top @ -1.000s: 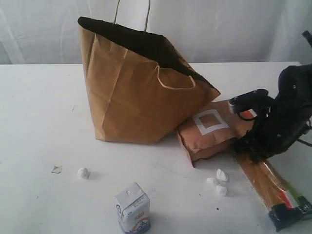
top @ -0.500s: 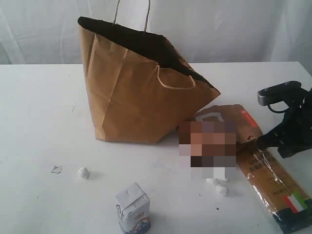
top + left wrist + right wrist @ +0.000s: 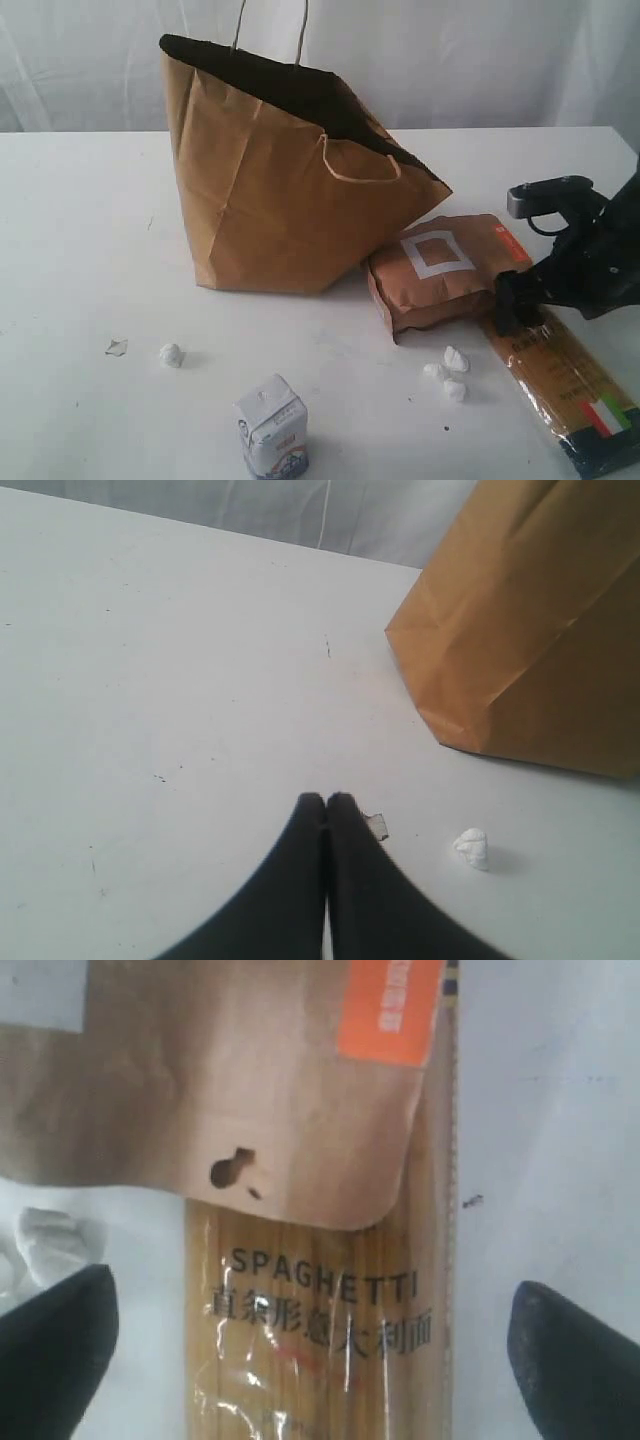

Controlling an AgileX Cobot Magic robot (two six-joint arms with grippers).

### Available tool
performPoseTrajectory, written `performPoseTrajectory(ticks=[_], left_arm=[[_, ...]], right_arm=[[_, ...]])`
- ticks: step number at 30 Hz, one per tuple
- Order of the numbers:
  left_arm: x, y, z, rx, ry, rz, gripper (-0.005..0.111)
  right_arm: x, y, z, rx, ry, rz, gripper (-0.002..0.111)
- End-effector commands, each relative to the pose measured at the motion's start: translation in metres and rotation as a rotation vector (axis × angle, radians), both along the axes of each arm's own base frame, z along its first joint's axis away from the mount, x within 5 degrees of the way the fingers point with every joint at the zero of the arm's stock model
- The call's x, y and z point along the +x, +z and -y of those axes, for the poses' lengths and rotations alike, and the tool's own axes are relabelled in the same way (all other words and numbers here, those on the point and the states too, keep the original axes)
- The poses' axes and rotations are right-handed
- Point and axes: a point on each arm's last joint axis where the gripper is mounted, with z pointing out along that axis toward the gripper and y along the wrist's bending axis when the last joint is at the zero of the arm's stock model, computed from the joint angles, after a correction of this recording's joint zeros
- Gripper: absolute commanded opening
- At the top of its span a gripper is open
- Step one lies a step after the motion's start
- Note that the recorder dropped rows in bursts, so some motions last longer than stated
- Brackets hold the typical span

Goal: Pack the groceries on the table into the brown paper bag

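Note:
The brown paper bag (image 3: 280,190) stands open and leaning at mid-table, its side also showing in the left wrist view (image 3: 530,630). A brown white-square pouch (image 3: 440,265) lies at its right foot, overlapping the end of the long pasta packet (image 3: 565,385). My right gripper (image 3: 518,303) hovers open over that end; the packet (image 3: 320,1340) lies between the spread fingers (image 3: 55,1350), below the pouch's edge (image 3: 230,1080). The small white carton (image 3: 272,428) stands at the front. My left gripper (image 3: 327,800) is shut and empty above the table (image 3: 150,680). Both jars are out of view.
White crumpled bits lie by the pouch (image 3: 447,362) and at the front left (image 3: 171,354), the latter near the left gripper (image 3: 472,848). A small torn scrap (image 3: 117,347) lies beside it. A white curtain closes the back.
My right gripper swung out to the right off the pouch, then came back left and lower over the pasta packet's end. The carton and bag have stayed put, but the pasta packet has shifted a little to the right.

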Motion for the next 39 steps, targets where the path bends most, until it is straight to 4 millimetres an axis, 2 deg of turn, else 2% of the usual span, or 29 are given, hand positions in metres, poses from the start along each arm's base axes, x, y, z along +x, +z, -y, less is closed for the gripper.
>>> performPoseTrajectory(ticks=[1, 4, 7, 13, 16, 17, 19, 20, 23, 26, 31, 39], left_arm=[[0.0, -0.001, 0.0, -0.013, 0.004, -0.005, 0.0], [0.0, -0.001, 0.0, -0.013, 0.004, -0.005, 0.0], [0.0, -0.001, 0.0, -0.013, 0.004, -0.005, 0.0], [0.0, -0.001, 0.0, -0.009, 0.004, -0.004, 0.0], [0.0, -0.001, 0.0, -0.009, 0.004, -0.004, 0.0], [0.0, -0.001, 0.0, -0.009, 0.004, -0.004, 0.0], [0.0, -0.001, 0.0, -0.012, 0.005, -0.004, 0.0], [0.0, -0.001, 0.0, -0.012, 0.005, -0.004, 0.0], [0.0, -0.001, 0.0, -0.012, 0.005, -0.004, 0.0], [0.0, -0.001, 0.0, -0.012, 0.005, -0.004, 0.0], [0.0, -0.001, 0.0, -0.012, 0.005, -0.004, 0.0], [0.0, -0.001, 0.0, -0.012, 0.005, -0.004, 0.0]], right_arm=[[0.0, -0.006, 0.0, 0.01, -0.003, -0.013, 0.103], [0.002, -0.014, -0.002, 0.027, -0.02, -0.029, 0.103], [0.003, -0.022, -0.005, 0.013, 0.044, -0.046, 0.103], [0.003, -0.024, -0.02, -0.003, 0.099, -0.035, 0.1], [0.003, -0.024, -0.027, -0.027, 0.126, -0.016, 0.085], [0.003, -0.024, -0.029, -0.047, 0.144, -0.013, 0.066], [0.002, -0.024, -0.027, -0.076, 0.175, -0.021, 0.045], [0.001, -0.024, -0.026, -0.088, 0.188, -0.028, 0.045], [0.001, -0.024, -0.025, -0.091, 0.191, -0.03, 0.061], [0.001, -0.028, -0.026, -0.081, 0.182, -0.042, 0.064], [-0.003, -0.049, -0.031, -0.048, 0.167, -0.167, 0.073], [-0.005, -0.05, -0.037, -0.05, 0.189, -0.178, 0.073]])
